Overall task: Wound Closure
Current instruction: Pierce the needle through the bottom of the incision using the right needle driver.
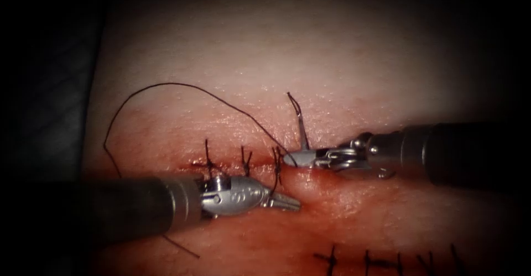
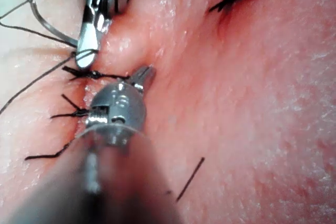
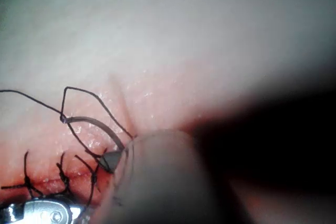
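The right tool (image 1: 296,159) pinched the needle (image 1: 302,131) near its middle, right at the tissue (image 1: 343,60) surface; the left tool's (image 1: 285,201) fingers lay together, empty; a loose grip risked twisting it.

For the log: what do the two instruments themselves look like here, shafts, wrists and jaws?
Both match: a long dark cylindrical shaft, then a shiny silver metal wrist with visible pins, ending in two short, tapered silver jaws. The left tool has a rounded wrist housing with small stamped characters on it, too fine to read. The right tool shows thin metal loops or cables at its wrist joint.
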Motion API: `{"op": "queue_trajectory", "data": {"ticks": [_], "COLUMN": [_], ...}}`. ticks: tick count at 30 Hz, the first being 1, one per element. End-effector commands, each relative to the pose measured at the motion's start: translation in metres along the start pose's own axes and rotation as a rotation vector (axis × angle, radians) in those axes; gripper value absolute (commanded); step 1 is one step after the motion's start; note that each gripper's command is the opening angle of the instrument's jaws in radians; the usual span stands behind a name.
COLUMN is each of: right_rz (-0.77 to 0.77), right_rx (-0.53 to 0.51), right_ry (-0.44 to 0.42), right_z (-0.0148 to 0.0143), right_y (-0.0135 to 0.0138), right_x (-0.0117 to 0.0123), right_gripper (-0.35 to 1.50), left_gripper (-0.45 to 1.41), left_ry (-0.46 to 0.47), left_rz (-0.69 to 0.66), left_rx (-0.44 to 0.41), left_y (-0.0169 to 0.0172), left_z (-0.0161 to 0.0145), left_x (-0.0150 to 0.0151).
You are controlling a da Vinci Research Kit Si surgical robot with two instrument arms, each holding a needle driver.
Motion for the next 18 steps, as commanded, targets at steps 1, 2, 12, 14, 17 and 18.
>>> {"op": "queue_trajectory", "data": {"ticks": [1,2,12,14,17,18], "right_rz": [-0.123,-0.152,-0.551,-0.610,-0.755,-0.788], "right_rx": [-0.015,-0.015,-0.063,-0.082,-0.148,-0.164], "right_ry": [0.034,0.051,0.165,0.173,0.181,0.178], "right_z": [0.0006,0.0006,-0.0046,-0.0054,-0.0067,-0.0069], "right_y": [0.0008,0.0009,0.0006,0.0001,-0.0014,-0.0017], "right_x": [0.0007,0.0012,0.0083,0.0090,0.0094,0.0093], "right_gripper": [0.61,0.78,1.37,1.40,1.47,1.47], "left_gripper": [-0.25,-0.23,-0.18,-0.18,-0.13,-0.08], "left_ry": [0.004,0.004,0.001,0.002,0.001,0.002], "left_rz": [0.004,0.009,0.038,0.038,0.049,0.047], "left_rx": [-0.007,-0.007,-0.015,-0.017,-0.023,-0.026], "left_y": [0.0002,0.0004,0.0027,0.0029,0.0033,0.0032], "left_z": [0.0005,0.0004,-0.0018,-0.0018,-0.0024,-0.0026], "left_x": [0.0002,0.0004,0.0027,0.0028,0.0032,0.0034]}}
